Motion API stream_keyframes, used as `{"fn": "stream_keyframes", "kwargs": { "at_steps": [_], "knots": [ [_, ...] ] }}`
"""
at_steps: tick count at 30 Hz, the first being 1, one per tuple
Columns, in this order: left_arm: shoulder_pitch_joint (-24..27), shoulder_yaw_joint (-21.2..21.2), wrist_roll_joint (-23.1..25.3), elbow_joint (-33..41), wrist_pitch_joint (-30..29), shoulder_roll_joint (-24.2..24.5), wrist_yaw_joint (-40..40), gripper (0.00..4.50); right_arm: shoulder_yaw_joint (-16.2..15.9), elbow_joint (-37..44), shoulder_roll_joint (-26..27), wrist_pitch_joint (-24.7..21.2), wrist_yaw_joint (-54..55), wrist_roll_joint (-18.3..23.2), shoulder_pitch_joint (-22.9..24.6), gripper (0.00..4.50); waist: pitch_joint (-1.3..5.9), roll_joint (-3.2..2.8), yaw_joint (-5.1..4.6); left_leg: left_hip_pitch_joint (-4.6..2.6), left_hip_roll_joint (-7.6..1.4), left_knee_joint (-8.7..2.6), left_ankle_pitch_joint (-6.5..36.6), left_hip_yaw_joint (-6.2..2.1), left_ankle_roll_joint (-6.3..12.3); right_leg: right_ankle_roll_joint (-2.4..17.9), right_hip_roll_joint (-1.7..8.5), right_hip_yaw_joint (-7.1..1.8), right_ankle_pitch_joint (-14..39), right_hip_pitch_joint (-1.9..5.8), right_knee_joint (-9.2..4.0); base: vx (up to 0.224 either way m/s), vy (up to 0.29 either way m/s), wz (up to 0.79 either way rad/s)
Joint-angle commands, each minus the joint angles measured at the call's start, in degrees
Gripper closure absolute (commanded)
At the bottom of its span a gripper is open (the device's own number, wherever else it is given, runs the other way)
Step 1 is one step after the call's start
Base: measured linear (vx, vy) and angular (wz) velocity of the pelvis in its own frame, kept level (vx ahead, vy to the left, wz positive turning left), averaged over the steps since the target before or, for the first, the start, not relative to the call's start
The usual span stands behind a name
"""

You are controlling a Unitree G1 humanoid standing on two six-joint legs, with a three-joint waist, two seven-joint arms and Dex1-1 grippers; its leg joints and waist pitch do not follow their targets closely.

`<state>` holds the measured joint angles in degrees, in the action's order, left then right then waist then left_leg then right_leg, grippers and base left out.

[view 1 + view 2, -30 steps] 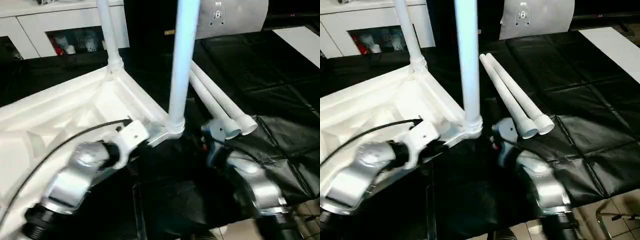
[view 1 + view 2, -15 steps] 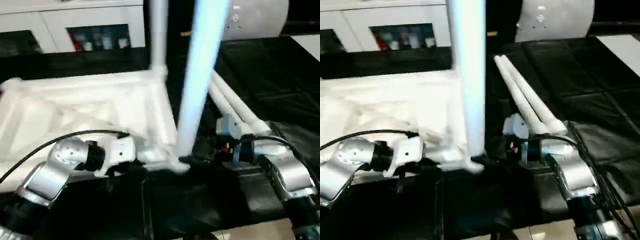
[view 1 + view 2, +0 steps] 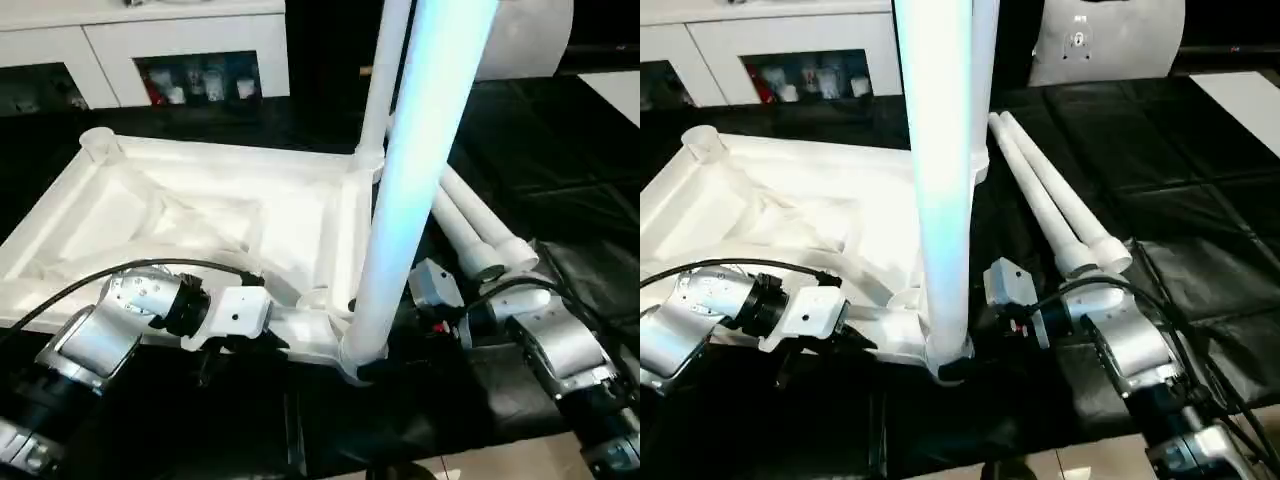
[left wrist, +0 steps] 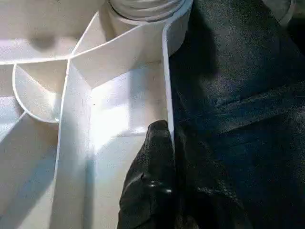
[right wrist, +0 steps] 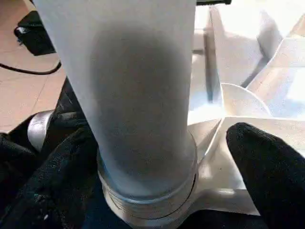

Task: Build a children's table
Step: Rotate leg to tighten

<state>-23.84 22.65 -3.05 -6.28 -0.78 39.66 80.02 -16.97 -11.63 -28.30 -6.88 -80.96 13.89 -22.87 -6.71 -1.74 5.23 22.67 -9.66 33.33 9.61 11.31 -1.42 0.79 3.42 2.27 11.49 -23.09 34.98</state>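
Note:
The children's table top (image 3: 190, 215) lies upside down on the black cover, ribbed side up. Two white legs stand in its corner sockets: a near one (image 3: 410, 180) and a far one (image 3: 385, 80). An empty socket (image 3: 98, 142) shows at the far left corner. Two more legs (image 3: 470, 225) lie loose side by side at the right. My left gripper (image 4: 164, 138) is shut on the top's near rim, close to the near leg's socket. My right gripper (image 5: 162, 136) stands open, its fingers (image 5: 267, 162) on either side of the near leg's base (image 5: 143, 191).
White cabinets (image 3: 190, 80) with a glass front stand behind the work table. A pale rounded panel (image 3: 1105, 40) stands at the back right and a flat white panel (image 3: 1240, 95) lies far right. The black cover's front edge meets tiled floor (image 3: 1110, 460).
The view has shifted. The table top has swung round under my left gripper's hold, so its near corner now sits closer to me. My right gripper now brackets the near leg's base.

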Motion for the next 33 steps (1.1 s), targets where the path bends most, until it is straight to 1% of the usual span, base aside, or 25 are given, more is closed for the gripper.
{"fn": "stream_keyframes", "kwargs": {
  "at_steps": [1,2,4,5,6,7,9,10,12,15,18,20,21,23,24,25,26,27,28,29,30,31,32,33],
  "knots": [
    [-0.95,1.54,0.66,0.17,1.73,-0.18,2.07,4.5,-0.43,-0.17,-0.17,-0.2,-0.6,0.04,-0.7,0.34,3.48,-0.22,-0.26,-1.94,-4.12,-4.11,12.71,-1.72,2.76,16.13,5.01,-2.89,7.79,2.07,-3.77,0.0,0.0,0.0],
    [-1.26,1.54,0.65,-0.58,2.36,-0.35,2.34,4.5,-0.59,-0.21,-0.18,-0.77,-1.13,0.43,-0.88,0.51,3.46,-0.24,-0.24,-1.92,-4.18,-4.16,12.5,-1.76,2.81,16.08,5.01,-2.88,7.76,2.07,-3.76,0.0,0.0,0.0],
    [-1.52,1.56,0.65,-1.31,3.1,-0.5,2.64,4.5,-0.75,-0.27,-0.23,-1.03,-1.49,0.7,-1.02,0.61,3.52,-0.2,-0.24,-1.87,-4.14,-4.12,12.46,-1.74,2.91,16.05,5.04,-2.86,7.79,2.11,-3.75,0.0,0.0,0.0],
    [-1.72,1.59,0.62,-1.79,3.51,-0.59,2.78,4.5,-0.83,-0.38,-0.24,-1.19,-1.82,0.8,-1.13,0.75,3.49,-0.23,-0.21,-1.88,-4.19,-4.14,12.58,-1.77,2.9,16.05,5.06,-2.86,7.89,2.08,-3.74,0.0,0.0,0.0],
    [-1.91,1.63,0.6,-2.28,3.87,-0.66,2.89,4.5,-0.96,-0.51,-0.25,-1.34,-2.28,0.88,-1.22,0.75,3.46,-0.21,-0.21,-1.91,-4.2,-4.16,12.9,-1.73,2.83,16.04,5.07,-2.88,8.31,2.03,-3.82,0.0,0.0,0.0],
    [-2.03,1.68,0.6,-2.58,4.13,-0.66,2.97,4.5,-1.01,-0.62,-0.23,-1.27,-2.53,0.88,-1.26,0.97,3.47,-0.24,-0.2,-1.92,-4.19,-4.17,13.01,-1.75,2.79,16.05,5.07,-2.87,8.52,2.04,-3.83,0.0,0.0,0.0],
    [-2.33,1.77,0.64,-3.29,4.71,-0.66,3.17,4.5,-1.13,-0.95,-0.15,-1.08,-3.01,0.91,-1.39,1.01,3.45,-0.19,-0.16,-1.95,-4.21,-4.22,13.39,-1.76,2.56,15.87,5.12,-2.89,9.4,2.0,-3.91,0.0,0.0,0.0],
    [-2.42,1.79,0.65,-3.52,4.89,-0.64,3.27,4.5,-1.16,-1.05,-0.11,-1.06,-3.14,0.94,-1.43,1.11,3.48,-0.21,-0.18,-1.96,-4.23,-4.24,13.33,-1.76,2.5,15.87,5.12,-2.87,9.37,2.01,-3.88,0.0,0.0,0.0],
    [-2.57,1.76,0.66,-3.93,5.11,-0.72,3.39,4.5,-1.24,-1.08,-0.09,-1.25,-3.32,1.05,-1.45,1.38,3.53,-0.23,-0.18,-1.93,-4.25,-4.21,12.98,-1.73,2.52,15.98,5.09,-2.88,8.41,2.01,-3.75,0.0,0.0,0.0],
    [-2.53,1.49,0.59,-4.25,5.18,-0.66,3.41,4.5,-1.35,-0.59,-0.07,-1.65,-3.5,1.18,-1.01,1.57,3.46,-0.24,-0.18,-1.91,-4.26,-4.26,13.02,-1.71,2.65,16.15,5.07,-2.88,8.07,1.97,-3.78,0.0,0.0,0.0],
    [-2.1,0.87,0.16,-3.96,4.32,-0.71,2.68,4.5,-1.23,0.2,0.05,-2.56,-3.21,1.61,-0.29,1.76,3.37,-0.26,-0.16,-1.97,-4.31,-4.34,13.78,-1.72,2.33,16.02,5.15,-2.93,9.37,1.92,-3.9,0.0,0.0,0.0],
    [-0.86,-0.46,-0.91,-2.3,1.68,-0.93,0.82,4.5,-0.65,1.4,0.59,-4.19,-1.91,2.59,0.94,1.76,3.37,-0.27,-0.14,-1.96,-4.34,-4.37,13.69,-1.73,2.21,16.05,5.16,-2.94,9.22,1.96,-3.86,0.0,0.0,0.0],
    [0.25,-1.56,-1.43,-0.69,-0.6,-1.1,-1.18,4.5,-0.01,2.25,1.35,-5.3,-0.2,3.27,1.91,1.78,3.33,-0.34,-0.15,-1.93,-4.42,-4.44,13.7,-1.73,2.1,16.11,5.12,-2.95,8.61,1.96,-3.8,0.0,0.0,0.0],
    [1.16,-2.46,-1.64,0.61,-2.31,-1.35,-3.08,4.5,0.53,2.85,2.15,-6.21,1.59,3.63,2.66,1.78,3.27,-0.32,-0.22,-1.82,-4.34,-4.47,13.72,-1.74,2.23,15.98,5.14,-2.96,9.11,1.97,-3.88,0.0,0.0,0.0],
    [2.55,-3.73,-1.75,2.66,-5.25,-1.67,-5.83,4.5,1.34,3.41,3.74,-6.89,4.58,3.84,3.68,1.79,3.22,-0.34,-0.17,-1.83,-4.36,-4.52,14.02,-1.79,2.25,15.81,5.18,-2.96,9.82,1.92,-4.02,0.0,0.0,0.0],
    [3.79,-4.86,-1.77,4.49,-7.88,-1.97,-8.32,4.5,2.05,3.87,5.2,-7.48,7.3,3.95,4.57,1.79,2.93,-0.35,-0.34,-1.77,-4.39,-4.73,15.3,-1.86,1.75,15.65,5.26,-3.0,11.93,1.81,-4.21,0.0,0.0,0.0],
    [4.29,-5.3,-1.67,5.19,-8.89,-2.12,-9.4,4.5,2.31,4.04,5.78,-7.72,8.43,3.95,4.9,1.79,2.78,-0.35,-0.52,-1.89,-4.42,-4.89,16.78,-1.91,1.09,15.12,5.35,-3.11,14.83,1.65,-4.5,0.0,0.0,0.0],
    [4.66,-5.63,-1.55,5.7,-9.63,-2.23,-10.25,4.5,2.51,4.15,6.25,-7.89,9.32,3.91,5.15,1.8,2.63,-0.24,-0.67,-1.9,-4.14,-4.92,18.12,-2.03,0.64,14.03,5.37,-3.08,18.57,1.65,-4.9,0.0,0.0,0.0],
    [6.29,-6.91,-1.51,8.22,-12.91,-3.35,-13.56,4.5,2.93,4.62,8.32,-8.76,12.89,3.72,6.01,1.8,2.6,-0.11,-0.87,-1.62,-4.13,-5.05,17.88,-2.19,0.37,13.47,5.46,-3.08,19.37,1.94,-4.82,0.0,0.0,0.0],
    [7.71,-7.89,-1.44,10.77,-16.12,-4.69,-16.6,4.5,3.12,4.83,10.39,-8.88,16.53,2.95,6.73,1.8,2.35,0.09,-1.26,-1.4,-4.19,-5.35,17.91,-2.34,0.03,12.79,5.38,-3.07,20.18,1.83,-4.86,0.0,0.0,0.0],
    [8.43,-8.35,-1.35,12.19,-17.93,-5.39,-18.1,4.5,3.19,5.05,11.39,-9.02,18.27,2.61,7.14,1.8,2.29,-0.06,-1.7,-1.67,-4.19,-5.37,18.71,-2.36,-0.38,12.42,5.44,-3.17,21.56,1.52,-5.1,0.0,0.0,0.0],
    [9.15,-8.81,-1.24,13.65,-19.78,-6.11,-19.57,4.5,3.25,5.29,12.38,-9.17,19.97,2.29,7.55,1.8,2.3,0.08,-1.99,-1.74,-4.2,-5.38,18.9,-2.35,-0.67,12.27,5.45,-3.19,21.95,1.51,-5.08,0.0,0.0,0.0],
    [10.0,-9.49,-0.45,15.81,-22.9,-7.86,-22.59,4.5,3.27,5.62,14.24,-9.54,22.81,1.81,8.15,1.8,2.23,0.05,-2.28,-1.55,-4.08,-5.38,18.99,-2.46,-0.62,12.17,5.46,-3.16,22.5,1.59,-5.14,0.0,0.0,0.0],
    [10.47,-10.04,0.88,18.65,-28.13,-11.34,-27.25,4.5,3.41,5.63,17.28,-9.99,27.4,0.64,8.62,1.8,2.17,0.18,-3.03,-1.55,-4.18,-5.55,18.27,-2.44,-0.88,11.81,5.28,-3.16,21.86,1.58,-5.19,0.0,0.0,0.0]
  ]
}}
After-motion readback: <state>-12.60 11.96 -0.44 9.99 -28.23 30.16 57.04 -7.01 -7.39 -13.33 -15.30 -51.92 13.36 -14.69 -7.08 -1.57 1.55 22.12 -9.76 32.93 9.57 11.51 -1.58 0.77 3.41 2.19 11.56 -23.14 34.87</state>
